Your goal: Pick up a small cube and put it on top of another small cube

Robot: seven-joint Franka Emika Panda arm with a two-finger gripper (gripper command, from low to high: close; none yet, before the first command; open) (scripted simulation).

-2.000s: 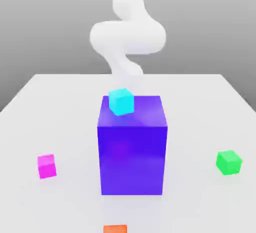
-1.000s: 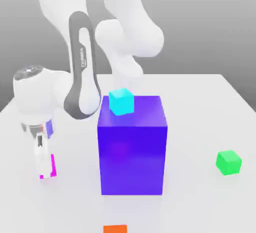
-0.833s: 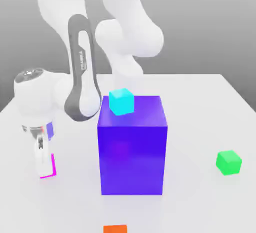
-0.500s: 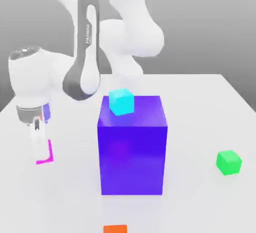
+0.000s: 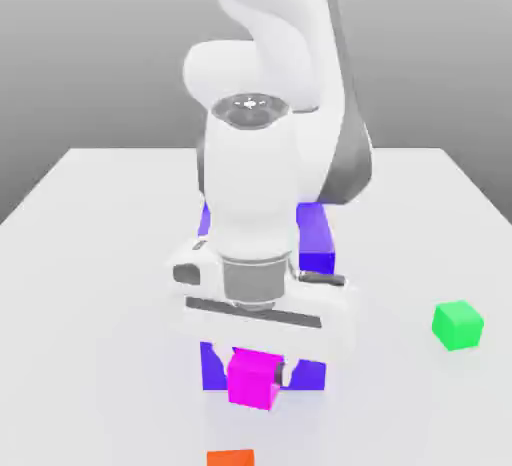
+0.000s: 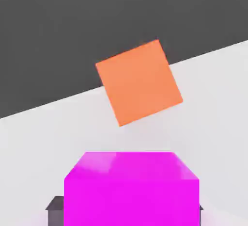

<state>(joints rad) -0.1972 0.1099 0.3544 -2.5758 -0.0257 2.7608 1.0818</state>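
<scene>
With the magenta cube [image 5: 254, 379] clamped in its jaws, the gripper [image 5: 257, 374] has swept across from the bench's [image 5: 400, 254] side at the exterior view's left, and now it's in front of the big blue block [image 5: 316, 229]! Pick done, it seems; the orange cube [image 6: 139, 83] looks a likely base, so placing comes next.

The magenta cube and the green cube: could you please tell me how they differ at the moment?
The magenta cube is held in the hand, while the green cube rests on the table. The magenta cube is bright pink-purple; the green cube is vivid green. Both are small, plain and single-coloured.
</scene>
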